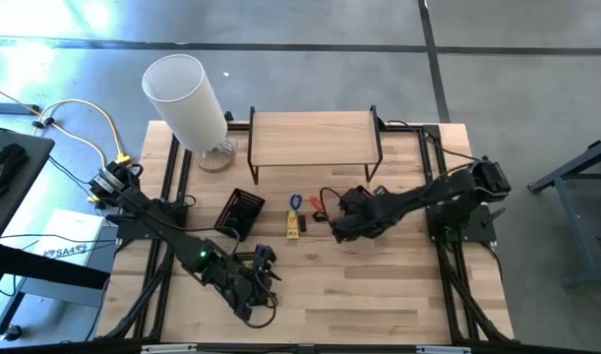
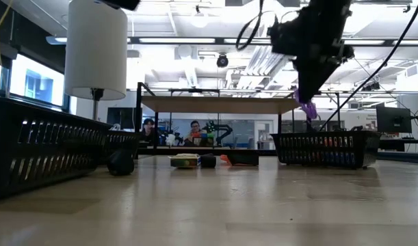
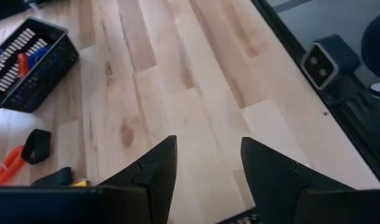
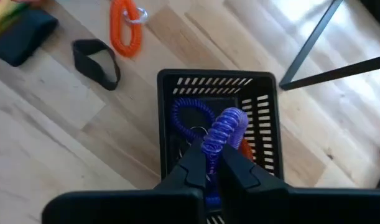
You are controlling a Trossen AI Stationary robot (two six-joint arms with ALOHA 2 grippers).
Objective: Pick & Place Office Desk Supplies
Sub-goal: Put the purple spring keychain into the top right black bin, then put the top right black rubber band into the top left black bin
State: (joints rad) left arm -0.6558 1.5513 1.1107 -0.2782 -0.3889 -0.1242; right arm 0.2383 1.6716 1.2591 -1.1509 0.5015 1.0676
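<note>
- The right end effector (image 2: 306, 102) hung above a black basket (image 2: 325, 149), pinching a purple coil band (image 2: 308, 107).
- A white cylinder (image 2: 96, 48) stood at the bench's (image 2: 215, 205) far left.

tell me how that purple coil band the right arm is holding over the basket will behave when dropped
The purple coil band is pinched in the right gripper, whose fingers are shut on it. It bends over past them, so it is probably soft and springy. It looks light, being a thin coil. Dropped into the black basket, it might bounce or snag the blue coil lying inside.

Pale matt wood table (image 1: 379, 295), black plastic mesh basket (image 4: 264, 118), glossy purple coil (image 4: 224, 127)
</note>
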